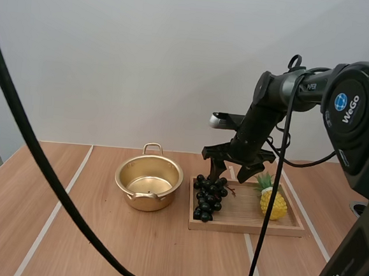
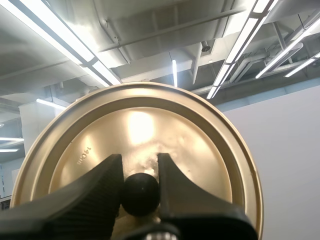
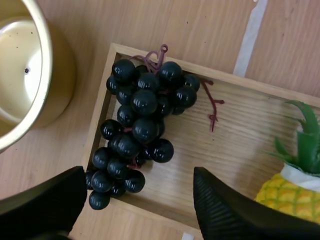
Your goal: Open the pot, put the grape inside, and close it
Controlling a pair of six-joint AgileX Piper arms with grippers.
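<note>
A golden pot (image 1: 148,184) stands open on the table, left of a wooden tray (image 1: 248,221). A bunch of dark grapes (image 1: 208,196) lies at the tray's left end, partly over its edge. My right gripper (image 1: 233,170) hovers open just above the grapes; in the right wrist view its fingers (image 3: 225,210) stand wide apart over the grapes (image 3: 137,127), with the pot's rim (image 3: 47,75) beside them. My left gripper (image 2: 140,192) is shut on the black knob (image 2: 140,194) of the golden lid (image 2: 200,150), held up in the air.
A toy pineapple (image 1: 273,199) lies at the tray's right end, also seen beside the grapes as a pineapple (image 3: 295,185). White lines cross the wooden table (image 1: 68,231). Free room lies to the left of the pot and in front of it.
</note>
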